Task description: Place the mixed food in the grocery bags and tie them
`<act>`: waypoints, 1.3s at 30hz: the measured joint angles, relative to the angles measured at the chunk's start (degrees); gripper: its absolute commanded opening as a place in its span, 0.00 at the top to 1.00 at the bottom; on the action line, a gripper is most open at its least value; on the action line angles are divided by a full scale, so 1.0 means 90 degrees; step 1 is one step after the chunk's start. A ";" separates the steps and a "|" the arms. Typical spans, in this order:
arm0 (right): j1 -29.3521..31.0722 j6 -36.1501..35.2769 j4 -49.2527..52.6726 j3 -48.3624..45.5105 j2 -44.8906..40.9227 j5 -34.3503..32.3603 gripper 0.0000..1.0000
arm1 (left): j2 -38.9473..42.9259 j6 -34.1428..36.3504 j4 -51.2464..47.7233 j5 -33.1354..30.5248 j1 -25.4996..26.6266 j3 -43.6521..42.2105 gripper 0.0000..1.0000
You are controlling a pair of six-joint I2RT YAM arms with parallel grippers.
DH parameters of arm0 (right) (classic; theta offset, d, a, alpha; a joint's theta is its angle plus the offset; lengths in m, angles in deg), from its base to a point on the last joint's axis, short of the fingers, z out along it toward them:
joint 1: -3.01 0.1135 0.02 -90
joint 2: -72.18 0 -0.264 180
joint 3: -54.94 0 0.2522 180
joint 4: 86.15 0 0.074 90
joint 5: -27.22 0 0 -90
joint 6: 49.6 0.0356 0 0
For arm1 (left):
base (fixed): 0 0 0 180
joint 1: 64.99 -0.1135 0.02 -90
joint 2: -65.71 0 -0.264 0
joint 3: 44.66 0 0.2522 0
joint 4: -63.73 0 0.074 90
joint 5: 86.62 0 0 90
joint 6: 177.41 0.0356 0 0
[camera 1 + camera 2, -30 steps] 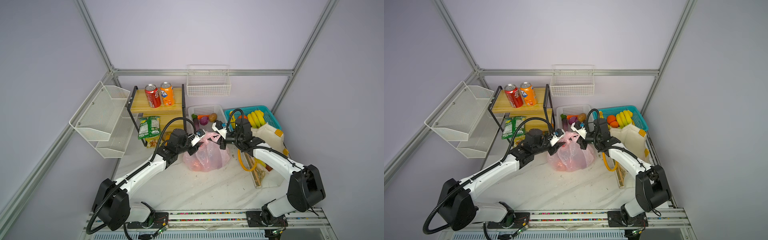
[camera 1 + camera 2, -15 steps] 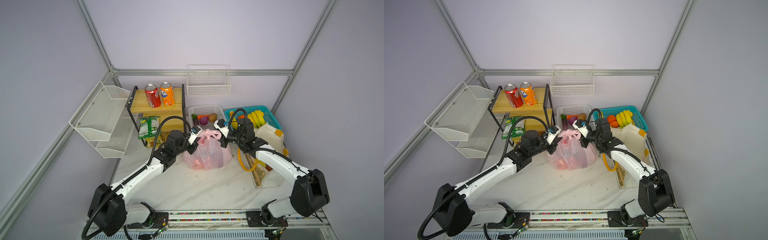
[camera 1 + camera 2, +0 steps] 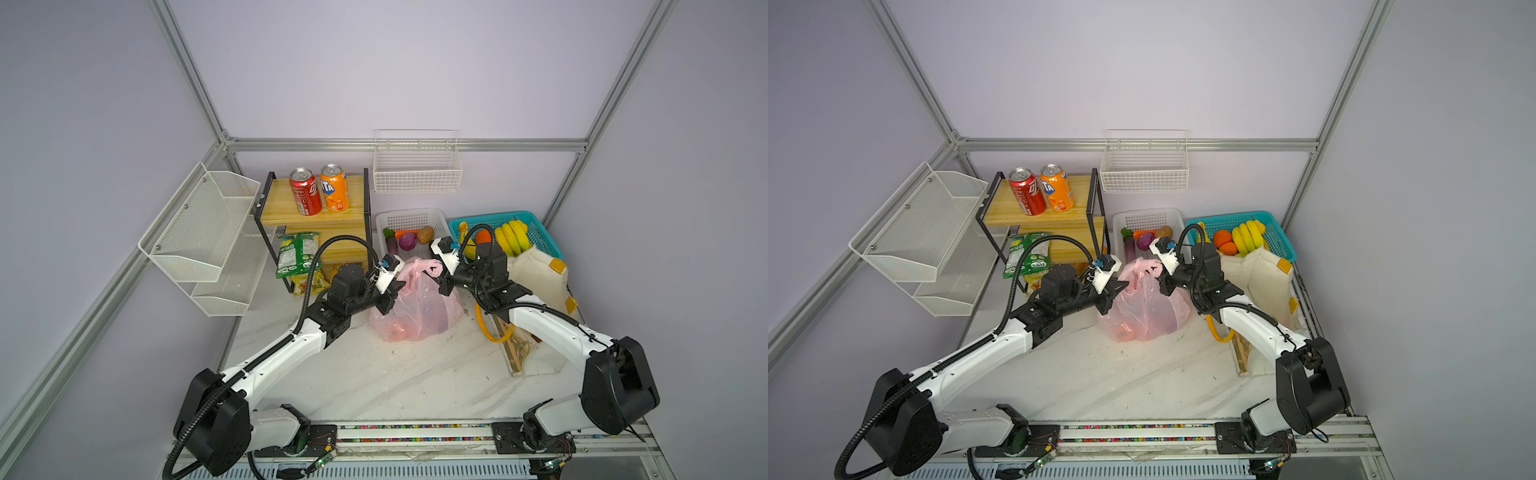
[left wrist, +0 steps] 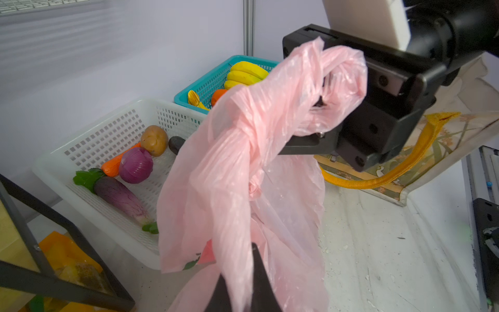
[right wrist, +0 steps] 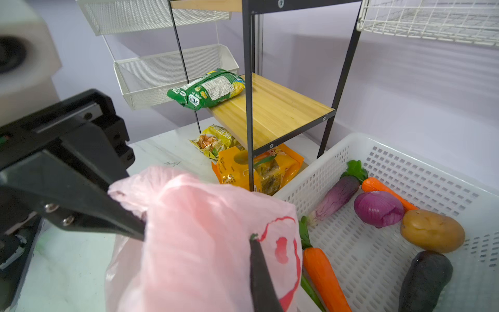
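Left end effector (image 3: 393, 291) has closed onto pink bag (image 3: 419, 309) handle; right end effector (image 3: 441, 279) pinches other; basket (image 3: 411, 214) behind.

The orange soda can (image 3: 334, 188), on the top shelf (image 3: 282, 208) well beyond the left fingers (image 3: 392, 291), showed white blue-edged letters reading "TA" in both top views. The rest of the word was turned away. The red soda can (image 3: 305, 191) just beside it carried slanted white script, not legible. On the middle shelf (image 5: 270, 113), the green snack packet (image 5: 208, 89) bore a logo and a panel of fine print, both too small to read. The pale characters on the yellow chip packet (image 5: 213, 140), on the counter (image 5: 162, 146), were illegible too.
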 measured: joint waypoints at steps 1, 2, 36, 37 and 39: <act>0.0049 0.0085 -0.0124 -0.0044 0.0000 -0.0075 1.00 | 0.0000 -0.0032 0.0034 0.0058 0.0015 0.0000 0.92; 0.0102 0.0192 -0.0250 -0.0083 0.0002 -0.0143 1.00 | 0.0000 -0.0085 0.0075 0.0100 0.0039 0.0000 0.92; 0.0323 0.2635 -0.3070 -0.1168 0.0253 0.0063 1.00 | -0.0520 -0.1311 0.1137 -0.0447 0.1100 -0.0002 0.64; 0.0294 0.2691 -0.3094 -0.1195 0.0253 0.0131 1.00 | -0.0527 -0.1333 0.1156 -0.0493 0.1117 -0.0015 0.62; 0.0260 0.2781 -0.3106 -0.1229 0.0253 0.0253 1.00 | -0.0532 -0.1406 0.1299 -0.0551 0.1141 -0.0114 0.55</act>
